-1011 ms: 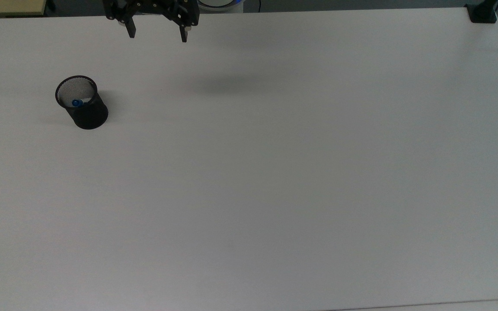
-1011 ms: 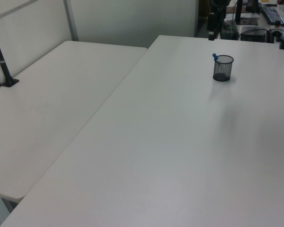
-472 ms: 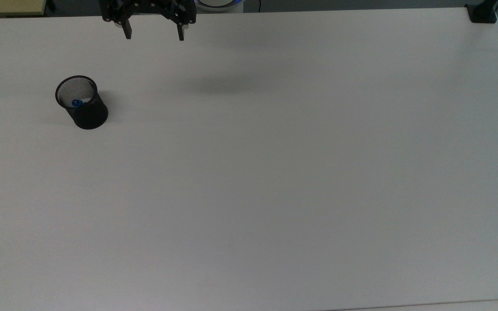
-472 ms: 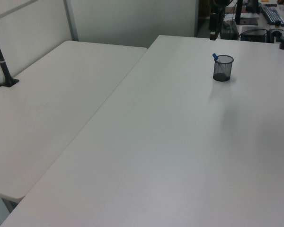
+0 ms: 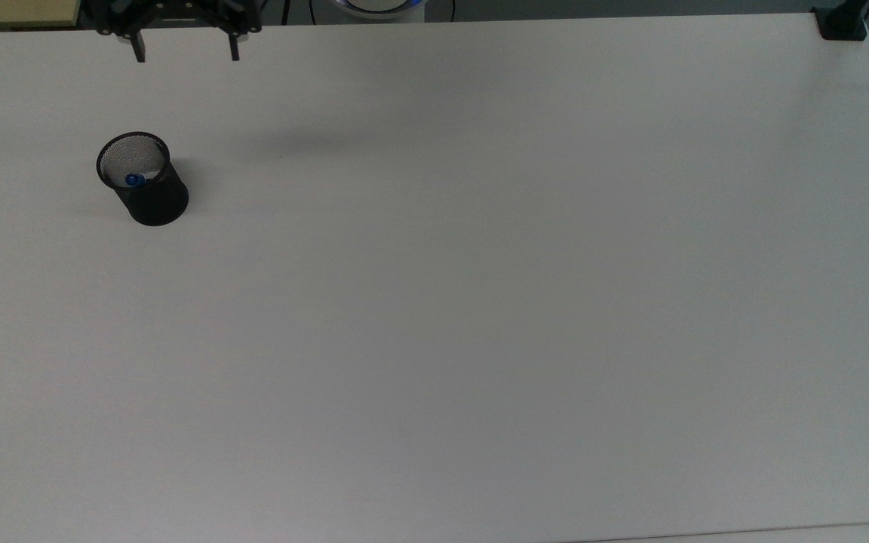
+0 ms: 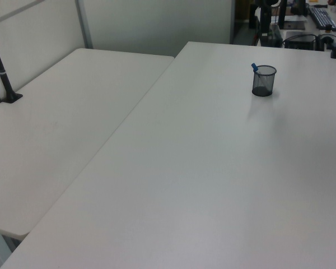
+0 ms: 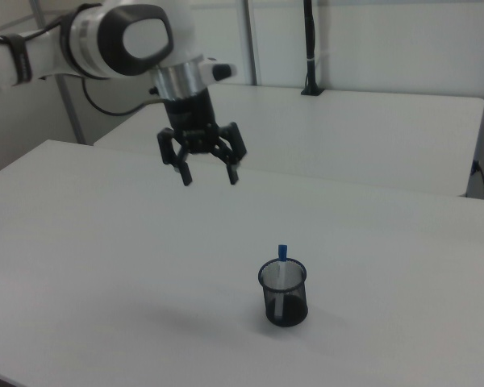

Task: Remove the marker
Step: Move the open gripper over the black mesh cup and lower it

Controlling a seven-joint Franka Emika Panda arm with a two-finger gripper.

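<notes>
Table [image 5: 480,302]: smooth matt white top, looks laminate.
Cup [image 7: 284,300]: black wire mesh, see-through, prob. metal.
Marker [image 7: 281,266]: smooth plastic, white barrel, blue end.
Gripper [image 7: 209,176]: black matt fingers.
Arm [image 7: 105,36]: glossy white shell.

Gripper [image 5: 185,54] shifted toward the top view's left, now nearer above the mesh cup [image 5: 143,179].

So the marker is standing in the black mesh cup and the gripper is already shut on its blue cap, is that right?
Not quite. The marker does stand in the black mesh cup, but the gripper is open and hangs in the air well apart from it, holding nothing. The right view shows this plainly.
</notes>
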